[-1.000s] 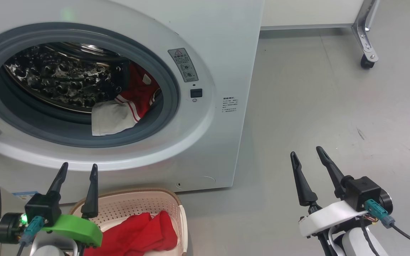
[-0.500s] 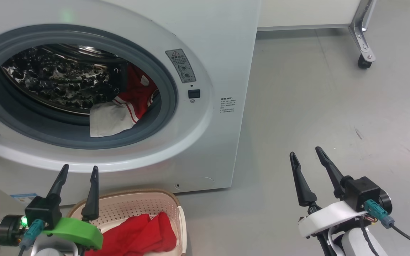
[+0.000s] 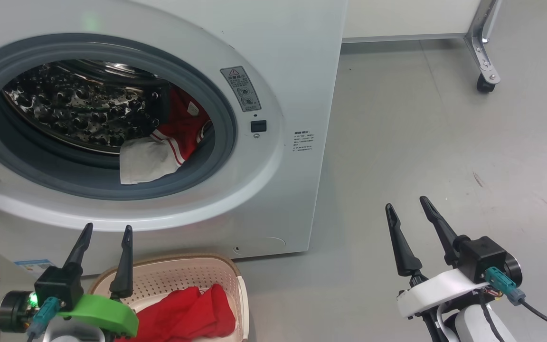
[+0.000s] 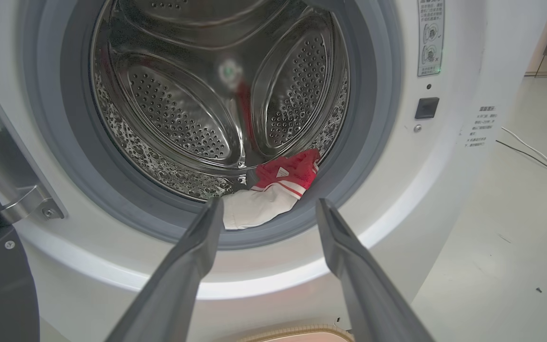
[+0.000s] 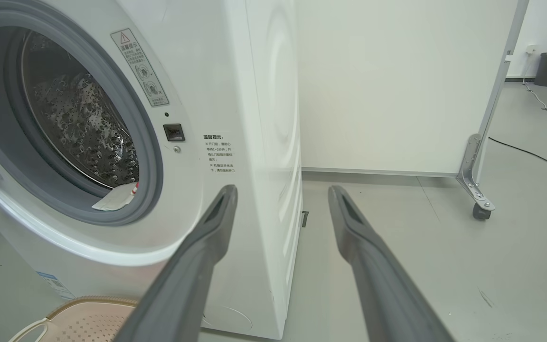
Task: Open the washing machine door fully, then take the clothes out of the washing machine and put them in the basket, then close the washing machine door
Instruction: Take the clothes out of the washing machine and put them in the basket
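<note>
Left gripper (image 3: pixel 106 230), right gripper (image 3: pixel 407 205): fingers spread, empty, pointing forward.

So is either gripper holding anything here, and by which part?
Nothing is held. Left gripper and right gripper stand open and empty; the red-white garment lies in the drum, the red garment in the basket.

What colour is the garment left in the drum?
The garment: red, white panel, striped trim; best in left wrist view.

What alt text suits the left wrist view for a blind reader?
A red and white garment lies at the front of the steel drum of the washing machine, framed by the fingers of the open left pincer.
</note>
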You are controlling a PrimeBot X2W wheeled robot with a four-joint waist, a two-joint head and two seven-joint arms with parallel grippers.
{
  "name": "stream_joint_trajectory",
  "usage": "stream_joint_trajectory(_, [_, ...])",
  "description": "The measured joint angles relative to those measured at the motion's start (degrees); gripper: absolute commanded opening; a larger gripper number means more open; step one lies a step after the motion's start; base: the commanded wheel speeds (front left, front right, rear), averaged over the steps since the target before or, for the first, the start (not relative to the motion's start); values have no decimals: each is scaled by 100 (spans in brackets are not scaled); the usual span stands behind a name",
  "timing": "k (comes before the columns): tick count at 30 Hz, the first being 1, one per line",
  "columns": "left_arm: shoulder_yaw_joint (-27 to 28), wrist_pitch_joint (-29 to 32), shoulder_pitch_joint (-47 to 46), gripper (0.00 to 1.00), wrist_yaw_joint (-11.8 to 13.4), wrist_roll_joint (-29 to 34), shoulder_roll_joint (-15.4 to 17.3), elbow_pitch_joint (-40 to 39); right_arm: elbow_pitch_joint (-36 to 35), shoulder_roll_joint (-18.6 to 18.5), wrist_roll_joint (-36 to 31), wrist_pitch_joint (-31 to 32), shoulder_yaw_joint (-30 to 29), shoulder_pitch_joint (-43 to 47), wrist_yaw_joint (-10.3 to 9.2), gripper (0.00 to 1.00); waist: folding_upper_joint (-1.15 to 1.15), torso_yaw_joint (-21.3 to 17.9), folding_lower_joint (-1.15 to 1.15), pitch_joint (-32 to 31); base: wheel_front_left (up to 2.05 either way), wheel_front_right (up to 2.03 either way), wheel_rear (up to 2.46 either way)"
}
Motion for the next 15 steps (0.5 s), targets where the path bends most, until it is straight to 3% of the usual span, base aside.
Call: stream_joint_trajectory(15, [13,-1,63,100,0,1,-7,-60,0,0,1,0,10,2,0,100,0,9,0,-1,0,0,0])
